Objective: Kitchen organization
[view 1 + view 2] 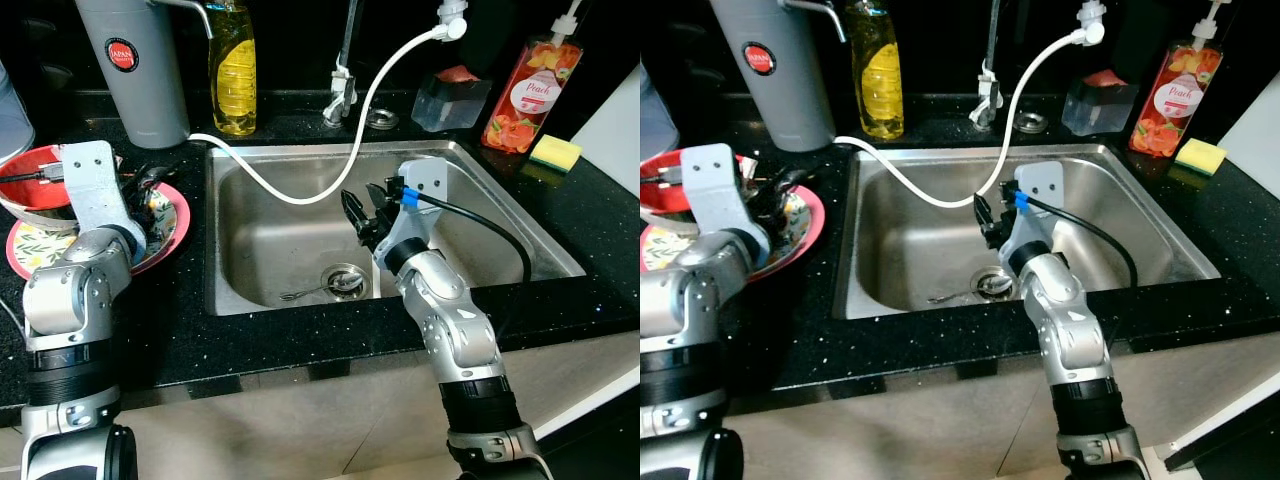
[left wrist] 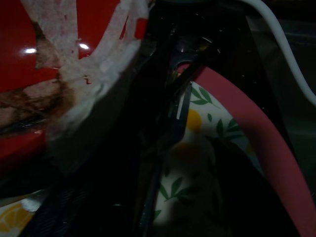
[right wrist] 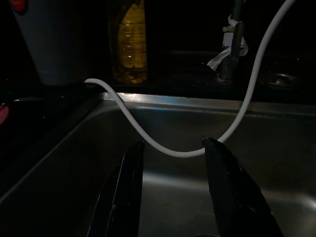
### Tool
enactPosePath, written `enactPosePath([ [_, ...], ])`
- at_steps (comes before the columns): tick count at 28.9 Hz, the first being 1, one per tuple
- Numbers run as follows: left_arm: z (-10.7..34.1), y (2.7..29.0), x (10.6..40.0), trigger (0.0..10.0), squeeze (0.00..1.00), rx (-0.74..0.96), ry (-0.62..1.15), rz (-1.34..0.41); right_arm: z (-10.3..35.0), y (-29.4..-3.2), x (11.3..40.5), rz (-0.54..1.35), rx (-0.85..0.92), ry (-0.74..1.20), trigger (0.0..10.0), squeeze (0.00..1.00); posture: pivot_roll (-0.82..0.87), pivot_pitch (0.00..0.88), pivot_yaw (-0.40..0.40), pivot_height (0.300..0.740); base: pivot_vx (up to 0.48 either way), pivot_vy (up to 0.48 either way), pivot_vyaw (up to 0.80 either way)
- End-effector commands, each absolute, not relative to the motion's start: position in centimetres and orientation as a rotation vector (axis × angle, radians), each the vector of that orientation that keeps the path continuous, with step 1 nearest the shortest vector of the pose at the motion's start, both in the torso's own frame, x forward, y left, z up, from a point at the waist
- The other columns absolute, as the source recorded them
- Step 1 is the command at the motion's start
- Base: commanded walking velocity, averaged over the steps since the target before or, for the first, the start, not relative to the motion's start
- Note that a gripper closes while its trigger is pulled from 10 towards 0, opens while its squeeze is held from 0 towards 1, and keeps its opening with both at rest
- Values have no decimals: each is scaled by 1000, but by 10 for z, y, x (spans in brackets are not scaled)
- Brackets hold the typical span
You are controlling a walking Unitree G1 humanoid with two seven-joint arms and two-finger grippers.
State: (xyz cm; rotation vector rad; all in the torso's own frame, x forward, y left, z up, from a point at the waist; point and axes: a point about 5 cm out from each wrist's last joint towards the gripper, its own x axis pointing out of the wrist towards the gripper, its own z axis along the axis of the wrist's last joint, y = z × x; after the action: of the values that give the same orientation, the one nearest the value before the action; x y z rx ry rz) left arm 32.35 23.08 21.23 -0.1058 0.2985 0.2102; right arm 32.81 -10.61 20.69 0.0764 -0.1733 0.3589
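Right pincer (image 1: 362, 213), fingers wide apart, hangs over the sink (image 1: 470, 165) basin above a spoon (image 1: 312, 290); left pincer (image 2: 163, 148), grip indiscernible, sits at the floral plate (image 1: 172, 232).

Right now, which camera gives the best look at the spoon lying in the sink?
The left eye view: the spoon lies unobstructed on the sink floor, bowl end at the drain. In the right eye view the right arm crowds the drain end. The right wrist view looks over the basin above it at the white hose.

The left pincer (image 1: 150, 190) is hidden among the dishes on the pink-rimmed plate (image 1: 170, 240), its grip unreadable.
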Motion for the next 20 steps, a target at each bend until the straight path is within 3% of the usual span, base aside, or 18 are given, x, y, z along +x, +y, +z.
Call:
enactPosePath([
  [1, 201, 231, 322, 10000, 0, -130, 355, 209, 205, -110, 328, 344, 80, -174, 10000, 0, 68, 0, -48, 740, 0, 0, 0],
  [2, 201, 231, 322, 10000, 0, -130, 355, 209, 205, -110, 328, 344, 80, -174, 10000, 0, 68, 0, -48, 740, 0, 0, 0],
  [3, 200, 230, 322, 8588, 0, -145, 361, 202, 205, -110, 328, 344, 80, -175, 10000, 0, 66, 0, -47, 740, 0, 0, 0],
  [4, 200, 230, 322, 3216, 0, -154, 364, 198, 205, -110, 328, 345, 79, -175, 10000, 0, 66, 0, -47, 740, 0, 0, 0],
  [5, 200, 230, 322, 3216, 0, -154, 364, 198, 205, -110, 328, 345, 79, -175, 10000, 0, 66, 0, -47, 740, 0, 0, 0],
  [6, 200, 229, 322, 0, 0, -137, 367, 187, 205, -110, 328, 346, 79, -175, 10000, 0, 66, 0, -47, 740, 0, 0, 0],
  [16, 204, 227, 323, 0, 0, -91, 341, 177, 206, -109, 328, 350, 77, -178, 10000, 0, 69, 0, -51, 740, 0, 0, 0],
  [17, 207, 225, 323, 2353, 0, -90, 311, 162, 206, -109, 328, 351, 77, -178, 10000, 0, 69, 0, -51, 740, 0, 0, 0],
  [18, 207, 225, 323, 2353, 0, -90, 311, 162, 206, -109, 328, 351, 77, -178, 10000, 0, 69, 0, -51, 740, 0, 0, 0],
  [19, 210, 224, 324, 9176, 0, -89, 291, 151, 206, -109, 328, 351, 77, -178, 10000, 0, 69, 0, -51, 740, 0, 0, 0],
  [20, 212, 221, 324, 10000, 0, -92, 277, 129, 206, -109, 328, 351, 77, -178, 10000, 0, 69, 0, -51, 740, 0, 0, 0],
])
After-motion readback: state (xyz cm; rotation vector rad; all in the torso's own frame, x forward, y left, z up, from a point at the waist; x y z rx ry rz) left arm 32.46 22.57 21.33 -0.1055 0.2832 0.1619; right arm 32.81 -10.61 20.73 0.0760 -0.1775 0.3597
